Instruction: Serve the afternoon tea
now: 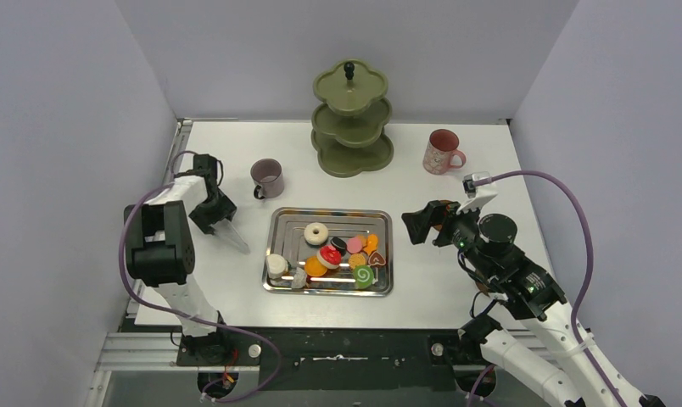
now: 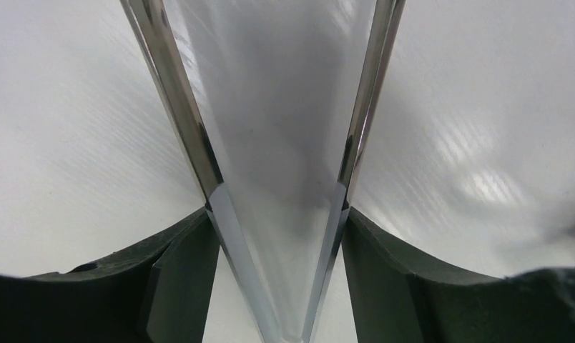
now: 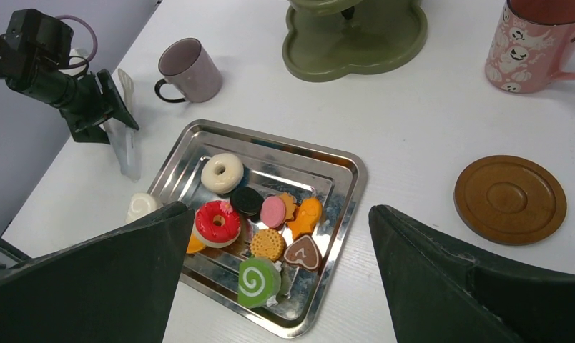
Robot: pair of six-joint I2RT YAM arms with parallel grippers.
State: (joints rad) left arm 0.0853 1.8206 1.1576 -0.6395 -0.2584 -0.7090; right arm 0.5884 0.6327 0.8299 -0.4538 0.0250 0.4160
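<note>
Toy sweets lie in the steel tray (image 1: 329, 212): a white donut (image 3: 222, 173), a red donut (image 3: 217, 223), a green swirl roll (image 3: 258, 282) and several small biscuits. The olive-green stand (image 1: 351, 119) is at the back, with the mauve mug (image 1: 267, 178) to its left and the pink mug (image 1: 442, 153) to its right. A brown coaster (image 3: 510, 199) lies right of the tray. My left gripper (image 1: 217, 222) is left of the tray, closing on the metal tongs (image 2: 276, 214), which point at the tray. My right gripper (image 3: 281, 209) hovers open to the right of the tray.
A white sweet (image 3: 140, 205) lies at the tray's left edge. Grey walls close in the table on the left, back and right. The left arm's cable loops near the mauve mug (image 3: 190, 69).
</note>
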